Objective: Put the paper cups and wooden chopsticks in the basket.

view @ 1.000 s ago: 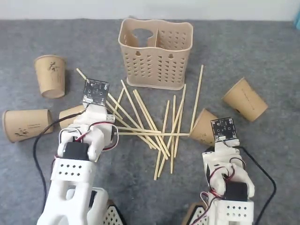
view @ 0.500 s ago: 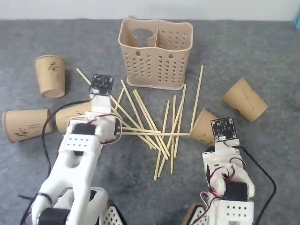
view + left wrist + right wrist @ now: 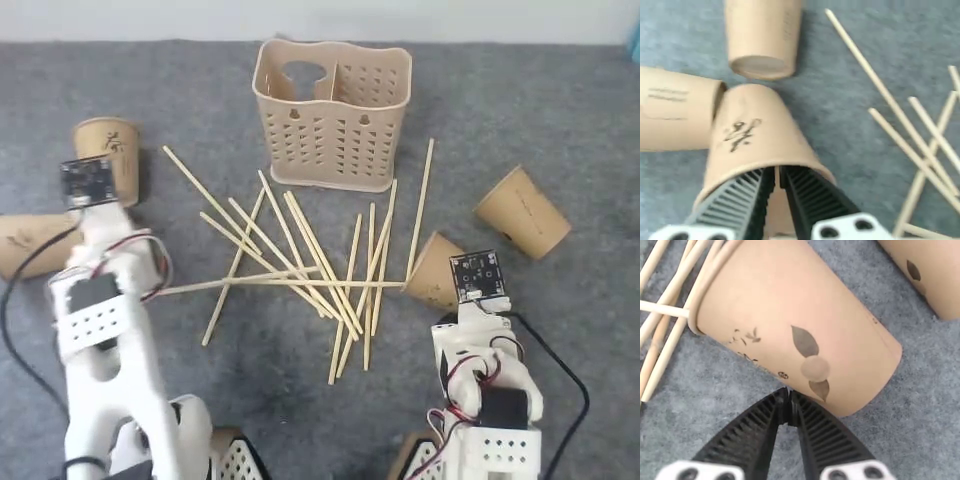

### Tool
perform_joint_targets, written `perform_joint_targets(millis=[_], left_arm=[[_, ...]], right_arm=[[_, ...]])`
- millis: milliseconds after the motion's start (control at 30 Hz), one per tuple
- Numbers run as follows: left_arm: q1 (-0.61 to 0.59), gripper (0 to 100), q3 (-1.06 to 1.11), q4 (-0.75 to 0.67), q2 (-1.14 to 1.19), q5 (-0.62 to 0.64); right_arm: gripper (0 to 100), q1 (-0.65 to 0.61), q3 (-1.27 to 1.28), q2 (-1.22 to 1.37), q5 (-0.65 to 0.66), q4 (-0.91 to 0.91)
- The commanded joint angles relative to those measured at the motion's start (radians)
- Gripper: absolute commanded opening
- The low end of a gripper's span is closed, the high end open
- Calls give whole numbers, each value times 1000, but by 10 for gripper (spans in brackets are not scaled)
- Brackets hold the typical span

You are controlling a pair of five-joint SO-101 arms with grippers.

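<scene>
My left gripper point(image 3: 777, 186) is shut and empty in the mouth of a paper cup point(image 3: 755, 135) lying on its side, both fingertips inside. Beside it lie two more cups point(image 3: 762, 40) point(image 3: 675, 115); from above they sit at the far left point(image 3: 107, 150) point(image 3: 25, 243), with the left arm point(image 3: 100, 300) over the one at its gripper. My right gripper point(image 3: 789, 407) is shut and empty, its tips against the side of a lying cup point(image 3: 790, 330). Several wooden chopsticks point(image 3: 320, 260) lie scattered in front of the beige basket point(image 3: 330, 140).
One more cup point(image 3: 522, 212) lies on its side at the right. The right arm point(image 3: 485, 370) stands near the front edge, just in front of its cup point(image 3: 432, 268). The basket has two compartments. Grey felt covers the table.
The left arm has swung left from the chopstick pile to the cups, and the cup beside it went along. One chopstick shifted left. The right arm stayed still.
</scene>
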Motion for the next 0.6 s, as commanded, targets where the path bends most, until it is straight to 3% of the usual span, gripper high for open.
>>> perform_joint_targets(millis=[0, 233, 567], left_arm=[[-95, 15, -48, -100, -11, -38], [-153, 16, -108, -218, 160, -37], [-123, 16, -427, -218, 474, -31]], right_arm=[[8, 10, 17, -18, 14, 2], [8, 12, 17, -18, 14, 2], [8, 12, 17, -18, 14, 2]])
